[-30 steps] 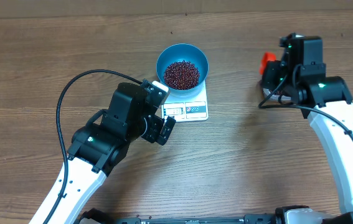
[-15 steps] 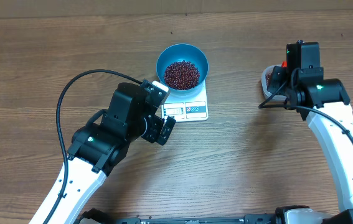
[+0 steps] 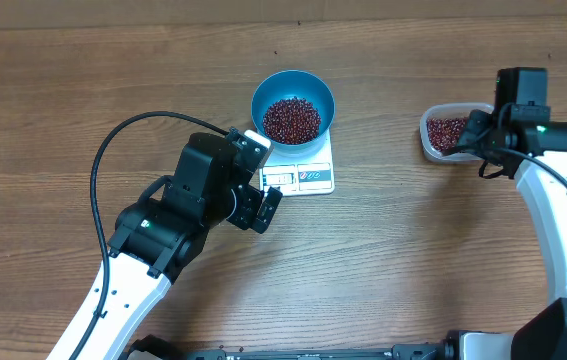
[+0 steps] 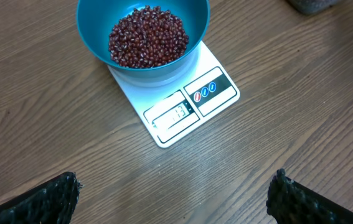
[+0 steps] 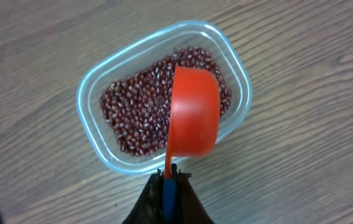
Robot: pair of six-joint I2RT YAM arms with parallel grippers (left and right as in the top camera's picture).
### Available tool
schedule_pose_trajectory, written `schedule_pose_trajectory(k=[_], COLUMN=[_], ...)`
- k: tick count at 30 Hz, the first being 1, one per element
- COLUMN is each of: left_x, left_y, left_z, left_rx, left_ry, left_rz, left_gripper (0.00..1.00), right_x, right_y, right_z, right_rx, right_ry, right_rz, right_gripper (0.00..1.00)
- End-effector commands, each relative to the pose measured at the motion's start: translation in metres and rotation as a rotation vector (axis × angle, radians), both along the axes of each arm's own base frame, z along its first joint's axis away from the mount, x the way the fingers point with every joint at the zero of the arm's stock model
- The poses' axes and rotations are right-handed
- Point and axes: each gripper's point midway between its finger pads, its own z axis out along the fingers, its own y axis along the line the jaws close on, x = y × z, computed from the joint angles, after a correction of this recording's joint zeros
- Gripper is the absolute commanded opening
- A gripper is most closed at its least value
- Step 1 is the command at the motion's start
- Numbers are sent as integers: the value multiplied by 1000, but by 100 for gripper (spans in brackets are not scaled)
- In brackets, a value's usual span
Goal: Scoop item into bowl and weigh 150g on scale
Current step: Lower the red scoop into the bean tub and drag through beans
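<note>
Right end effector (image 5: 169,183): clenched on the thin handle of an orange-red scoop (image 5: 193,112), at the right side of the table (image 3: 413,260).
Scoop: its cup hangs over the right half of a clear tub (image 5: 95,93); whether it touches the contents cannot be told.
Tub: rounded rectangular, holding a layer of dark red-brown beans (image 5: 132,118); it stands on the table well to the right of the scale (image 4: 216,65).
Left end effector (image 4: 175,186): released, jaws spread wide and holding nothing, on the near side of the scale and pointing at it.
Scale: white and flat, with its display (image 4: 173,115) and label panel along the near edge, facing the left end effector; the digits are too blurred to read.
Bowl (image 3: 263,90): blue, sitting on the far part of the scale.
Beans in bowl: a maroon heap covering the bottom, well below the rim.
</note>
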Motion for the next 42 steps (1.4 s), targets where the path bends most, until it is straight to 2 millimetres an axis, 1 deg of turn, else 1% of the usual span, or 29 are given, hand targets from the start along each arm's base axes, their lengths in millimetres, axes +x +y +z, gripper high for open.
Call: schedule_pose_trajectory(k=[1, 5, 13, 20, 27, 38, 42], left_x=[2, 2, 2, 2, 2, 2, 2], left_y=[-5, -5, -5, -5, -5, -5, -5], left_z=[8, 8, 8, 8, 8, 8, 8], left_rx=[-25, -25, -25, -25, -24, -25, -25], left_ry=[-9, -9, -9, -9, -9, -9, -9], left_rz=[-6, -6, -6, -6, -6, -6, -6], left_gripper=[99, 100, 100, 100, 100, 100, 100], right_x=[8, 11, 16, 18, 18, 18, 19], right_y=[4, 4, 3, -2, -2, -2, -2], right_z=[4, 4, -16, -24, -42, -47, -56], right_rx=[18, 16, 20, -5, -2, -10, -16], right_ry=[-35, -42, 3, 21, 70, 86, 111], right_rz=[33, 34, 34, 23, 26, 44, 64], right_gripper=[4, 4, 4, 4, 4, 4, 4])
